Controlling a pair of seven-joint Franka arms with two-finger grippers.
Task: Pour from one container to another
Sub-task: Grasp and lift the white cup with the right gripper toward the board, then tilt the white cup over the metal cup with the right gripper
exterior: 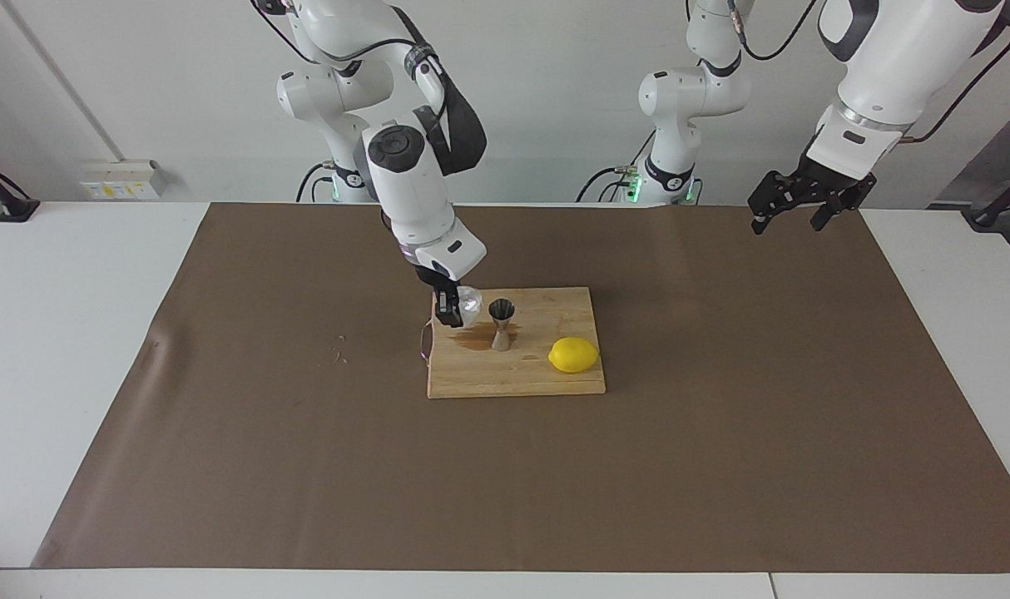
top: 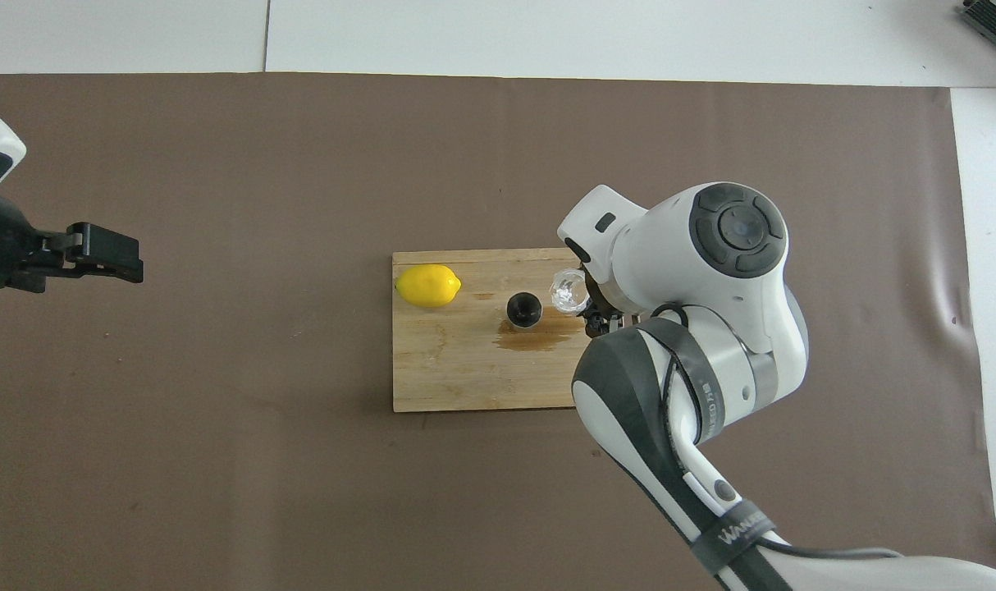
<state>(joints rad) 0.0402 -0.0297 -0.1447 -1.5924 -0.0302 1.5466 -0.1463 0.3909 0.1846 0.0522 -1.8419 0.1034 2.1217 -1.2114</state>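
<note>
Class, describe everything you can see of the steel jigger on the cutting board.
The steel jigger is small, shiny and hourglass-shaped: two cones joined at a narrow waist. It stands upright, dark mouth upward, on the wooden cutting board, at the edge of a brown stain. Nothing grips it; the cup in the right gripper hangs close beside it.

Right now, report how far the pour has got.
Done: the right pincer has the cup gripped and lifted over the cutting board, beside the jigger. In hand: tipping it toward the jigger. Left: the pour itself; no stream shows. A brown stain already marks the board. The left pincer waits, open.
</note>
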